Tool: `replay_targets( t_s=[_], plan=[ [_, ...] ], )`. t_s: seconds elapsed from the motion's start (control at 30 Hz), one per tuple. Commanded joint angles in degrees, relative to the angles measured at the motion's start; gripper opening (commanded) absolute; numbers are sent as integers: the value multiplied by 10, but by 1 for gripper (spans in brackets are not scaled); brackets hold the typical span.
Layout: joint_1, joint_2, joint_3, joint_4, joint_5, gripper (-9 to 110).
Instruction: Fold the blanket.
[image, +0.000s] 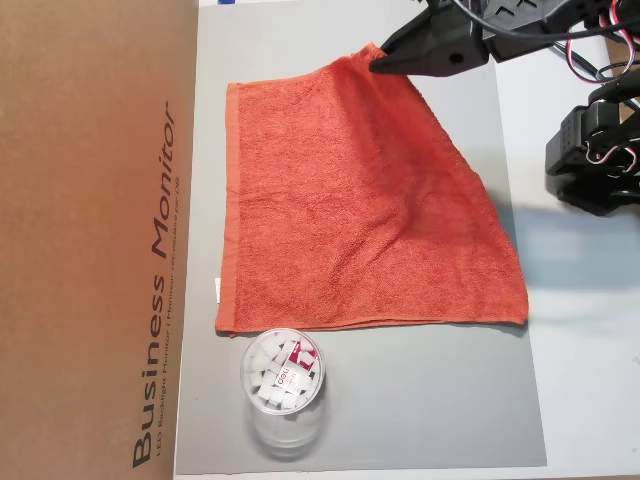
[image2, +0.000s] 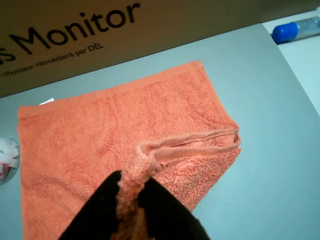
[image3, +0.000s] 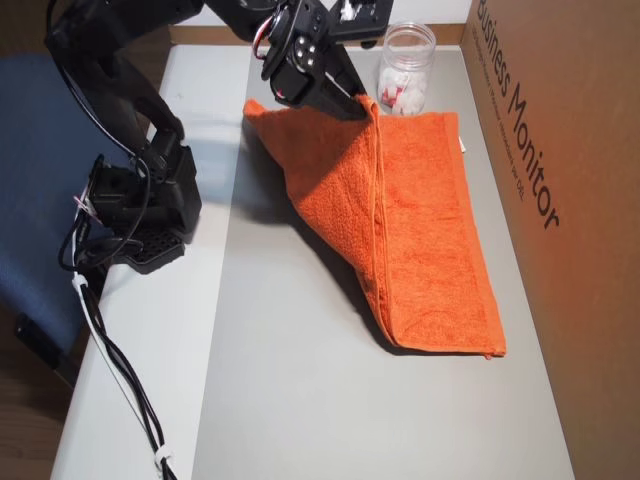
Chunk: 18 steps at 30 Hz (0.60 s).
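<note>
The orange-red blanket (image: 350, 200) lies on the grey mat (image: 420, 400) with one corner lifted off it. My gripper (image: 378, 62) is shut on that raised corner at the mat's upper edge in an overhead view. In the wrist view the black fingers (image2: 165, 215) pinch the bunched hem, and the blanket (image2: 90, 130) spreads flat beyond them. In an overhead view the gripper (image3: 362, 108) holds the corner up, and the blanket (image3: 430, 230) slopes down from it with a loose fold along the middle. A small white tag (image: 217, 288) sits on the edge nearest the box.
A brown cardboard box (image: 100, 240) printed "Business Monitor" borders the mat. A clear plastic jar (image: 283, 385) of white pieces stands beside the blanket's edge. The arm's black base (image3: 140, 200) stands on the white table beside the mat. A blue-capped item (image2: 287, 31) lies off the mat.
</note>
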Motion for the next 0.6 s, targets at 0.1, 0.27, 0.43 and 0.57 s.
replay_targets(
  t_s=[0.1, 0.27, 0.43, 0.57],
  plan=[
    [-35, -12, -43, -13, -33, 0],
    [-58, -42, -72, -13, -62, 0],
    [-81, -90, -127, -14, -84, 0],
    [-99, -128, -171, -14, -104, 0]
  ],
)
